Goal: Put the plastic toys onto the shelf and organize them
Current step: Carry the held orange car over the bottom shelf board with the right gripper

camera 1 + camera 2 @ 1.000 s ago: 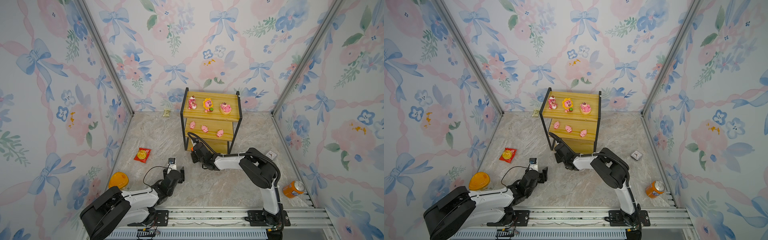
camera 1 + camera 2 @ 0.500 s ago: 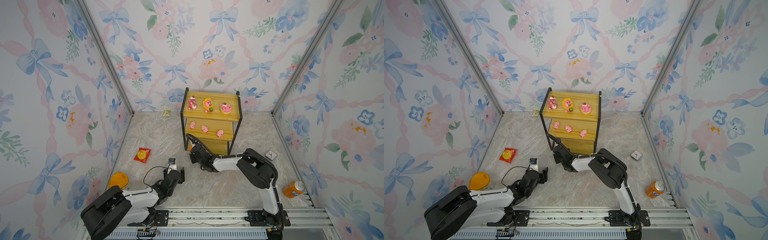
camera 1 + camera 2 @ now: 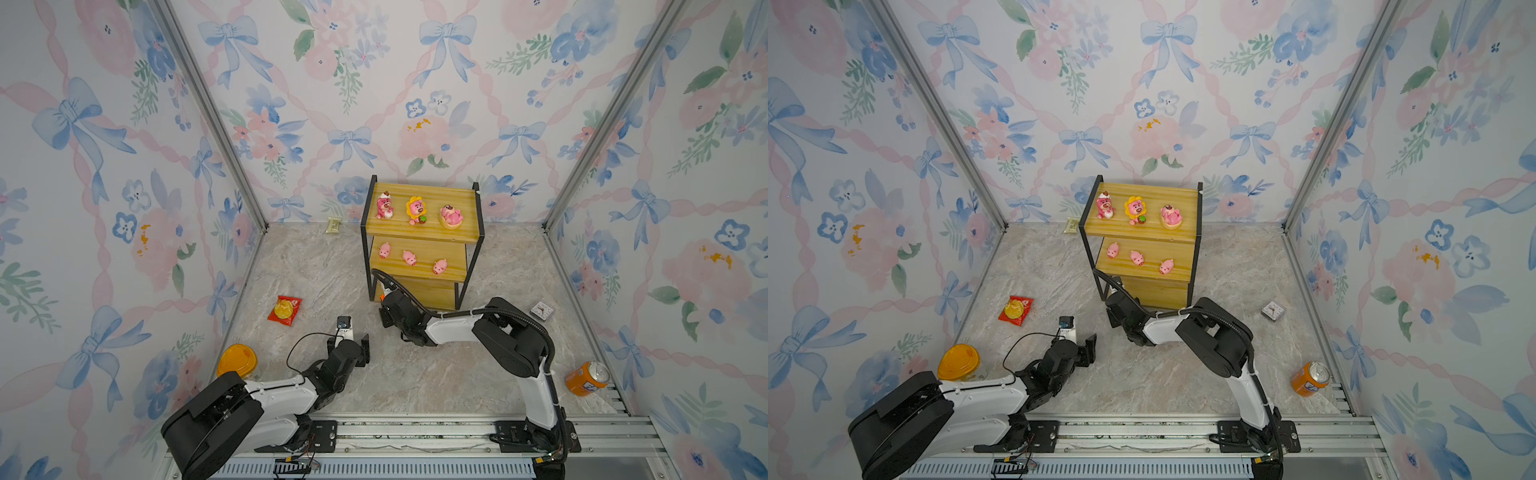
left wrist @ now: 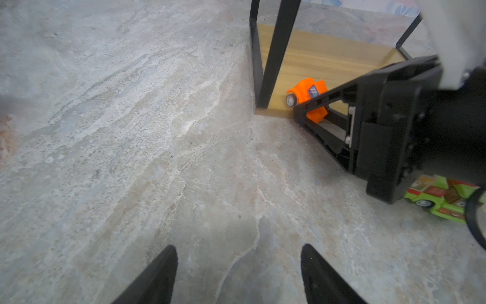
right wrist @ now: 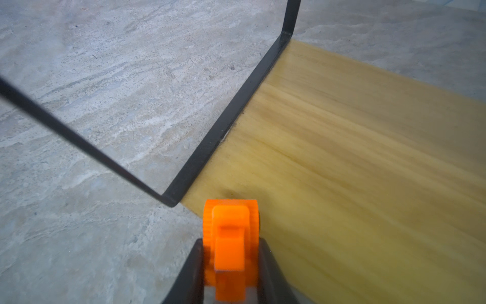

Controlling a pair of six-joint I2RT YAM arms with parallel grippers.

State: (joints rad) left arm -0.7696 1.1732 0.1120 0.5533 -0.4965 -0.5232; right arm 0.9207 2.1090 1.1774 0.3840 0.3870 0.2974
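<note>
The shelf stands at the back, with three pink bears on its top board and three pink pigs on the middle board. My right gripper is shut on an orange mini car, held low at the front left corner of the bottom board, beside the black frame leg. A green mini car lies on the floor under the right arm. My left gripper hangs open and empty over bare floor in front of the shelf.
On the floor at the left are a red snack packet and an orange-lidded jar. An orange soda can and a small clock sit at the right. A small packet rests by the back wall.
My right gripper has shifted slightly left along the shelf's front, still holding the orange car. The left arm has not moved.
</note>
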